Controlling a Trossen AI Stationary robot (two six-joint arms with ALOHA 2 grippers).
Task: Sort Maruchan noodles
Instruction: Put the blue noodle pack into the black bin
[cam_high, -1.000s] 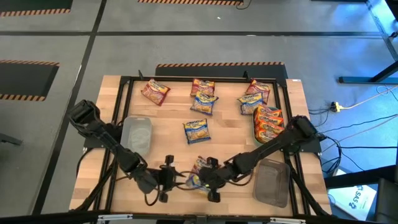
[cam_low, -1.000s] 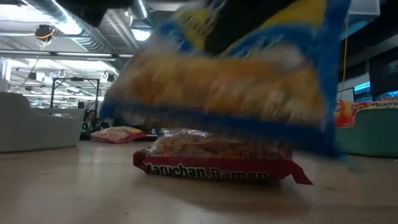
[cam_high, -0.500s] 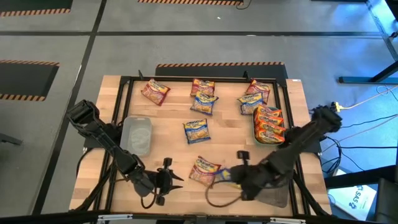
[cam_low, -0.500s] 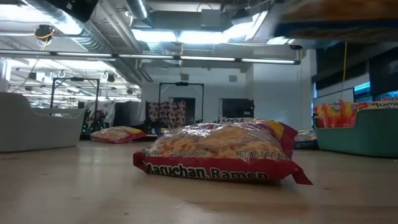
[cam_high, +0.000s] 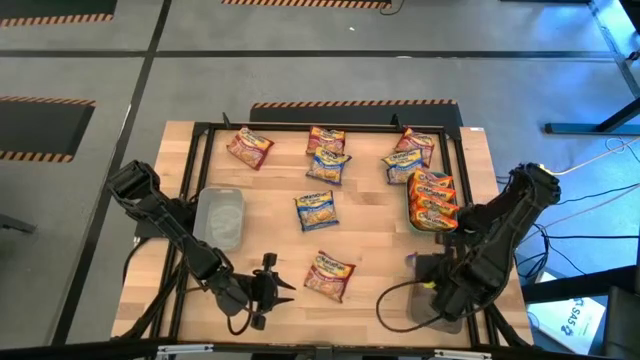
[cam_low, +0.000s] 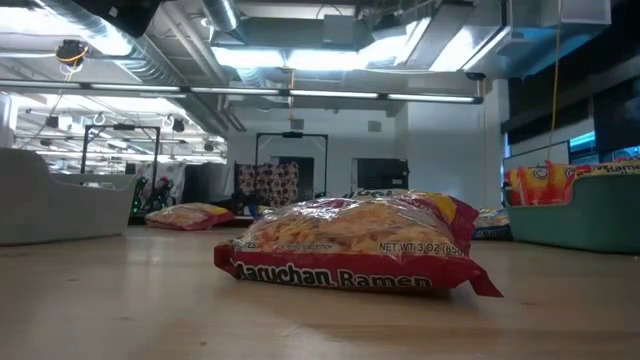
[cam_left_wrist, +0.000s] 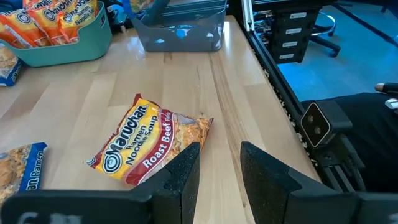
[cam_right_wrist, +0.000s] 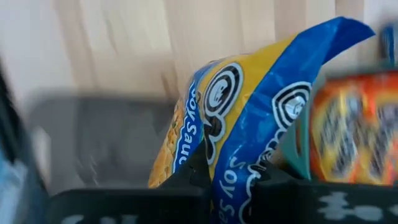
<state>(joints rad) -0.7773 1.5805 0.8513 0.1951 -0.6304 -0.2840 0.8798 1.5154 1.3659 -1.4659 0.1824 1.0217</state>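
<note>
The right gripper (cam_right_wrist: 233, 180) pinches a blue-and-yellow packet (cam_right_wrist: 249, 118) tight, over the grey tray (cam_high: 437, 285) at the near right. The left gripper (cam_left_wrist: 217, 171) waits partly open, holding nothing, beside a maroon packet (cam_left_wrist: 146, 146).

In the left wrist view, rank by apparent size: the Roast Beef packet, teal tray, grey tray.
1. Roast Beef packet, though it is nearest the camera.
2. Grey tray and teal tray: too alike to rank; the teal one is cut off.

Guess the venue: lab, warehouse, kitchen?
Most likely a robotics lab or industrial workshop: exposed ceiling ducts, hazard-striped floor tape, and a black frame around the wooden table strewn with Maruchan noodles.
</note>
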